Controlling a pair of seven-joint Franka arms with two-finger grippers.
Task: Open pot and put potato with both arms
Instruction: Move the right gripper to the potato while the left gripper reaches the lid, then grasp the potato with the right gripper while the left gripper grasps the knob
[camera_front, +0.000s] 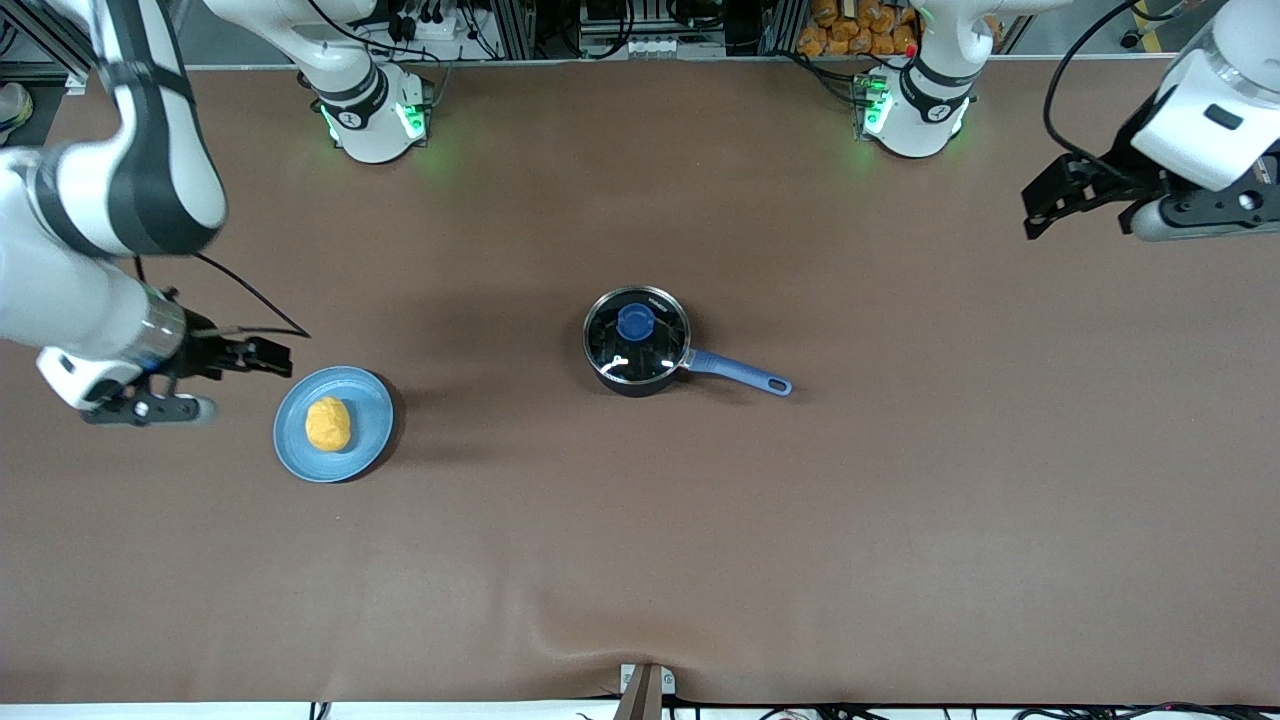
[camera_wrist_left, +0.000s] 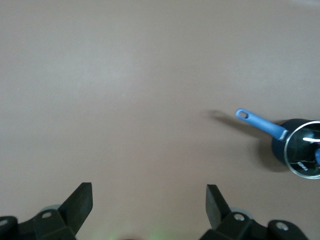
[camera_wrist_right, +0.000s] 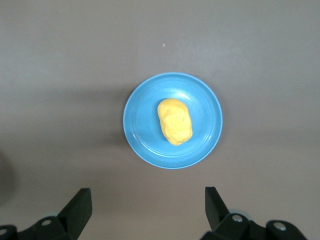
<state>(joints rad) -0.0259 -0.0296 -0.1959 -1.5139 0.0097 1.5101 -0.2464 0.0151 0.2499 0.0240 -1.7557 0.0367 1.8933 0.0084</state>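
The black pot (camera_front: 637, 343) stands mid-table with its clear glass lid and blue knob (camera_front: 635, 322) on; its blue handle (camera_front: 740, 372) points toward the left arm's end. It also shows in the left wrist view (camera_wrist_left: 299, 148). The yellow-orange potato (camera_front: 328, 423) lies on a light-blue plate (camera_front: 372, 400) toward the right arm's end, also in the right wrist view (camera_wrist_right: 175, 121). My right gripper (camera_front: 278, 357) is open and empty, up in the air beside the plate. My left gripper (camera_front: 1035, 210) is open and empty, high over the table's left-arm end.
The brown table cover (camera_front: 640, 550) spreads wide around the pot and plate. Both arm bases (camera_front: 375, 115) stand at the table's back edge. A small bracket (camera_front: 645, 690) sits at the front edge.
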